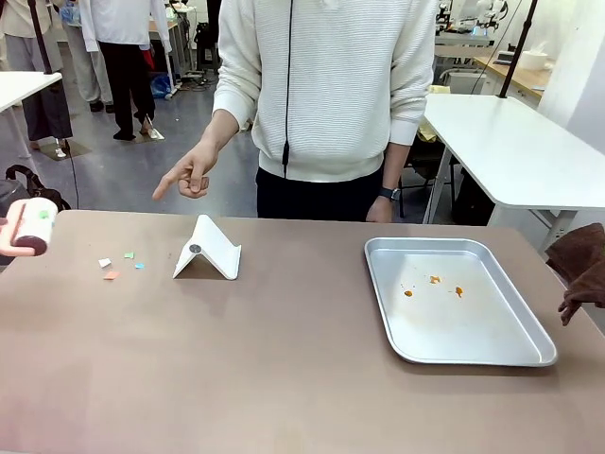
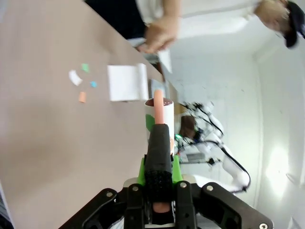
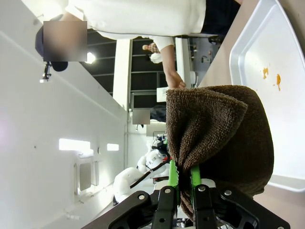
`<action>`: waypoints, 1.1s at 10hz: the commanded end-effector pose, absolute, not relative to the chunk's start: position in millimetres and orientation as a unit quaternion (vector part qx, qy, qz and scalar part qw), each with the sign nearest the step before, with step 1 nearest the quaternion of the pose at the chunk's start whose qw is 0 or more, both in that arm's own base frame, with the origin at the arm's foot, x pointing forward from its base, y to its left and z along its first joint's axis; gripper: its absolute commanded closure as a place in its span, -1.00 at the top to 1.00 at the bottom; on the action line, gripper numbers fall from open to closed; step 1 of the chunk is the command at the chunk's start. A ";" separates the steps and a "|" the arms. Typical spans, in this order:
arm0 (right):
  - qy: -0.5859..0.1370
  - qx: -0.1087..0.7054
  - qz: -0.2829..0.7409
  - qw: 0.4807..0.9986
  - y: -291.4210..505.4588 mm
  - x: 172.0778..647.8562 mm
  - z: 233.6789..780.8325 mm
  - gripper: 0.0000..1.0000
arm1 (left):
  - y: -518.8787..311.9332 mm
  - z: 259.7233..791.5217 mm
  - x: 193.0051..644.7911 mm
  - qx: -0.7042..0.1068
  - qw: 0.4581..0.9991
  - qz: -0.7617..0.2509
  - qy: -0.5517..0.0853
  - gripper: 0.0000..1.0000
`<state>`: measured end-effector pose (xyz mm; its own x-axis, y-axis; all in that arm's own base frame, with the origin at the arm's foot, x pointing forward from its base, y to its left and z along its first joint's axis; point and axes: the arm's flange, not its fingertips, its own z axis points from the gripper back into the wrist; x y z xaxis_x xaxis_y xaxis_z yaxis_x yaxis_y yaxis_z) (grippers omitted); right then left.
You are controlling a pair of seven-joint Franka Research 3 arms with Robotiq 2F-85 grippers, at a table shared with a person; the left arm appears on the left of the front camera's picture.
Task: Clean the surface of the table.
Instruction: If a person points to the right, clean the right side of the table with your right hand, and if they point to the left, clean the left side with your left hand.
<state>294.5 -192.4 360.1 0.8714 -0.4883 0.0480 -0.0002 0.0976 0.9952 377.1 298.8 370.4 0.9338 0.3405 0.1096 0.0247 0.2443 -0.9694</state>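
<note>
The brown desk fills the lower half of the front view, edge to edge. Behind it, top centre, a person in a white sweater stands, one hand pointing a finger down towards the left part of the desk. At lower right lies a metal tray, flat on the desk, with small orange stains near its far end. At the right edge hangs a dark brown cloth, and in the right wrist view the right gripper has its fingers pinched on that cloth, bunched in the air beside the tray. Left of centre, a white folded stand sits on the desk. At the far left edge there's a roller held above the desk; the left gripper has its fingers clamped narrow on the roller's handle. Between roller and stand, coloured paper scraps are scattered on the desk.
</note>
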 end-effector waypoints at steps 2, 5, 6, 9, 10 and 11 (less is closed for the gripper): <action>-0.185 0.649 -0.167 0.719 -192.5 291.4 366.9 -1.00 | 268.1 369.9 391.2 -0.549 0.797 0.184 -0.173 -0.58; -0.185 0.649 -0.167 0.719 -192.5 291.4 366.9 -1.00 | 256.8 363.8 403.8 -0.506 0.816 0.215 -0.180 -0.58; -0.185 0.649 -0.167 0.719 -192.5 291.4 366.9 -1.00 | 252.2 360.0 408.0 -0.496 0.823 0.218 -0.170 -0.58; -0.185 0.649 -0.167 0.719 -192.5 291.4 366.9 -1.00 | 248.6 347.8 422.0 -0.477 0.834 0.239 -0.144 -0.58; -0.185 0.649 -0.167 0.719 -192.5 291.4 366.9 -1.00 | 246.1 343.1 425.4 -0.461 0.840 0.249 -0.141 -0.58; -0.185 0.649 -0.167 0.719 -192.5 291.4 366.9 -1.00 | 243.9 338.0 427.8 -0.447 0.848 0.251 -0.131 -0.58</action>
